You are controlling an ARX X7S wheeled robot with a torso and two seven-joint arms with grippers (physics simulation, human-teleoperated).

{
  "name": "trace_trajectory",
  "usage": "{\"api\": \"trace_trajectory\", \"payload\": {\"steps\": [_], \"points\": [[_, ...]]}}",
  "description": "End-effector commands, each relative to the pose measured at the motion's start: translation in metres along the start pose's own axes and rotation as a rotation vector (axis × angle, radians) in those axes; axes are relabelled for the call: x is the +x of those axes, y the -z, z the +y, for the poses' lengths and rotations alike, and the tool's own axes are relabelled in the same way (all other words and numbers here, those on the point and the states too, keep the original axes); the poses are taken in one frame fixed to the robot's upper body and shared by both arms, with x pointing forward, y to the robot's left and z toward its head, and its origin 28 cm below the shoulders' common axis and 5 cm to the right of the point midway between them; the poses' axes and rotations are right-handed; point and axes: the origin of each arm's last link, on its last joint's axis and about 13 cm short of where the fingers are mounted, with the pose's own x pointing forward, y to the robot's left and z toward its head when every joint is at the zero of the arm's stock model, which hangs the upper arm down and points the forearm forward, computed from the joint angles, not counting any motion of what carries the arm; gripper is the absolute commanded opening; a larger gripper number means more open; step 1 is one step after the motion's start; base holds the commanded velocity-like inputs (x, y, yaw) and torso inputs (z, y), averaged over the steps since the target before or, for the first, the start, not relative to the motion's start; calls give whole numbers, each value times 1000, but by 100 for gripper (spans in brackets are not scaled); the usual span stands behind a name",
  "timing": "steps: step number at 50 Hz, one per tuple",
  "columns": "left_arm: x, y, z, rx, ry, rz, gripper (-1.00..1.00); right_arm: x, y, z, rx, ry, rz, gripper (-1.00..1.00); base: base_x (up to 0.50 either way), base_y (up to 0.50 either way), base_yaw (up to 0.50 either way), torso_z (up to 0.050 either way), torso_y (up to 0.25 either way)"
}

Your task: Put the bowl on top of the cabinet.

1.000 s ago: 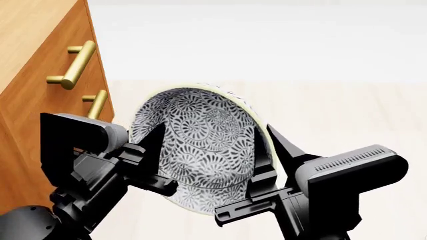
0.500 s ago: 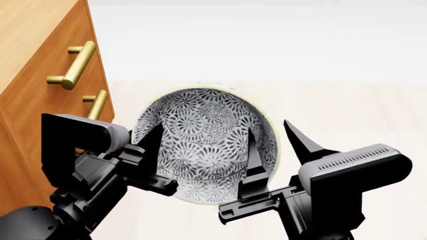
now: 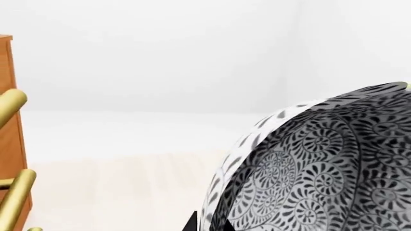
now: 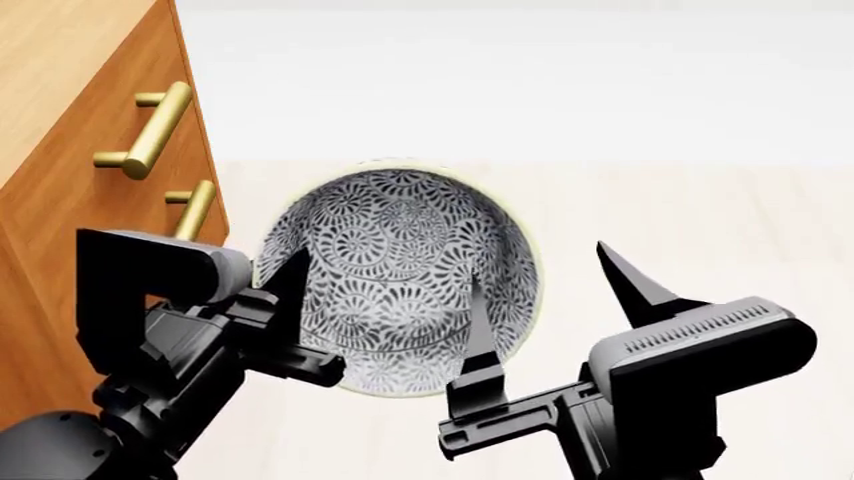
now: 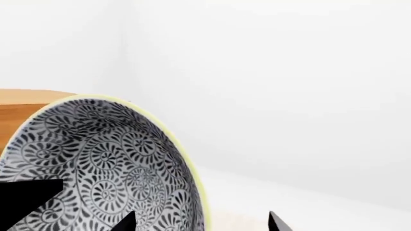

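Note:
The bowl [image 4: 400, 270], round and deep with grey-black floral patterns and a pale rim, hangs in the air beside the front of the orange-brown cabinet [image 4: 67, 150], its opening tipped toward the head camera. My left gripper [image 4: 296, 300] is shut on the bowl's left rim; in the left wrist view its two tips [image 3: 205, 225] pinch the wall of the bowl [image 3: 321, 163]. My right gripper [image 4: 547, 295] stands open astride the right rim, one finger inside the bowl [image 5: 109, 163], the other well outside it, neither one pressing.
Two brass bar handles [image 4: 147, 130] stick out of the cabinet's drawer fronts just left of the bowl. The cabinet's lighter top edge [image 5: 26, 95] shows behind the bowl in the right wrist view. Pale floor and white wall lie beyond.
The right gripper has opened wide and let go of the bowl's rim. The bowl has swung on the left gripper, its opening now facing more toward the head camera.

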Motion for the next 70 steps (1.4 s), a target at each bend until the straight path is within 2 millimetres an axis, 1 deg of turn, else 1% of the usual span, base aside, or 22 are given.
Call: {"api": "trace_trajectory", "payload": {"steps": [1, 8, 12, 22, 29, 30, 35, 37, 41, 47, 57, 60, 66, 67, 70], "points": [[1, -6, 0, 11, -12, -21, -100, -14, -5, 3, 13, -8, -42, 100, 0, 0, 0, 0, 0], [8, -2, 0, 12, -15, -8, -100, -29, -2, 6, 55, -19, -74, 100, 0, 0, 0, 0, 1], [11, -1, 1, 10, -15, -1, -100, -39, -6, 6, 74, -25, -106, 100, 0, 0, 0, 3, 0], [10, 0, -1, 12, -8, 1, -100, -63, -4, 7, 140, -11, -172, 100, 0, 0, 0, 0, 0], [9, 2, -3, 12, 1, 4, -100, -76, -1, 3, 216, 34, -207, 100, 0, 0, 0, 0, 1], [9, 2, -3, 12, 2, 3, -100, -80, 0, 3, 237, 44, -220, 100, 0, 0, 0, 0, 0], [8, 2, -4, 15, 3, 1, -100, -98, 6, 1, 310, 87, -261, 100, 0, 0, 0, 0, 0], [8, 3, -4, 15, 4, 3, -100, -102, 8, 1, 314, 96, -272, 100, 0, 0, 0, 0, 0], [9, 3, -5, 15, 7, 7, -100, -115, 15, 2, 325, 137, -295, 100, 0, 0, 0, 0, 0], [10, 1, -10, 31, 16, 8, -100, -132, 31, 0, 384, 176, -328, 100, 0, 0, 0, 0, 0], [15, -5, -20, 57, 38, 7, -100, -137, 53, -3, 418, 218, -315, 100, 0, 0, 0, 0, 1], [17, -11, -26, 77, 54, 4, -100, -138, 59, -6, 436, 240, -310, 100, 0, 0, 0, 0, 0], [21, -16, -34, 105, 69, 4, -100, -141, 68, -9, 448, 248, -306, 100, 0, 0, 0, 0, 0], [21, -20, -36, 106, 76, -3, -100, -140, 66, -10, 455, 256, -304, 100, 0, 0, 0, 0, 0], [21, -24, -41, 128, 82, -8, -100, -139, 67, -8, 445, 251, -304, 100, 0, 0, 0, 0, 0]]}}
